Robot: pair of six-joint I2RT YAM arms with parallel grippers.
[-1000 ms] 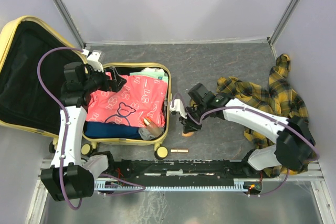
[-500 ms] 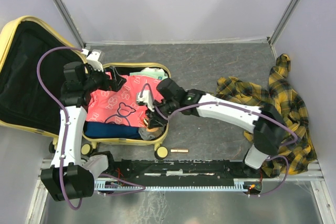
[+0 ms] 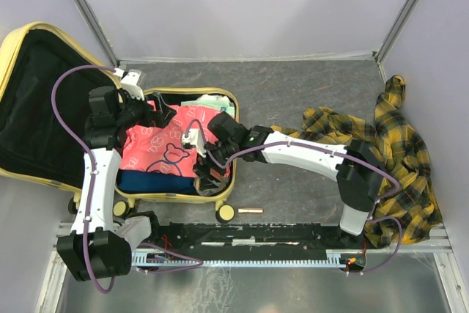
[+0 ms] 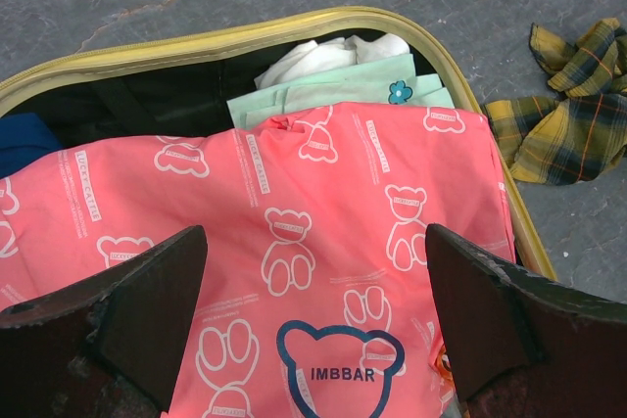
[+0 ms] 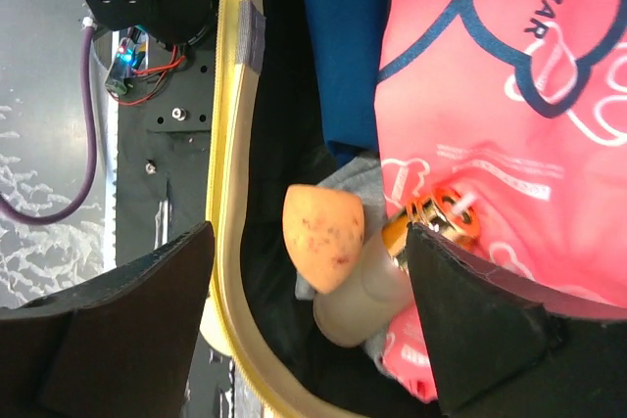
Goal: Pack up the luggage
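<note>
From above, the luggage (image 3: 187, 91) lies open on the left of the table (image 3: 308, 93). The left gripper (image 3: 165, 115) hovers over it, elbow high, while the right arm stretches across to put the right gripper (image 3: 207, 174) at its near corner.

Left wrist: jaws wide and empty above a pink shirt (image 4: 323, 271) in the luggage, printed "IMBBAR".

Right wrist: jaws wide either side of an orange sponge (image 5: 323, 237) — not touching it — just inside the luggage's yellow rim.

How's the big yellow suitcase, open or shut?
Open. The luggage has its lid lying back, and the pink bear shirt shows inside.
</note>
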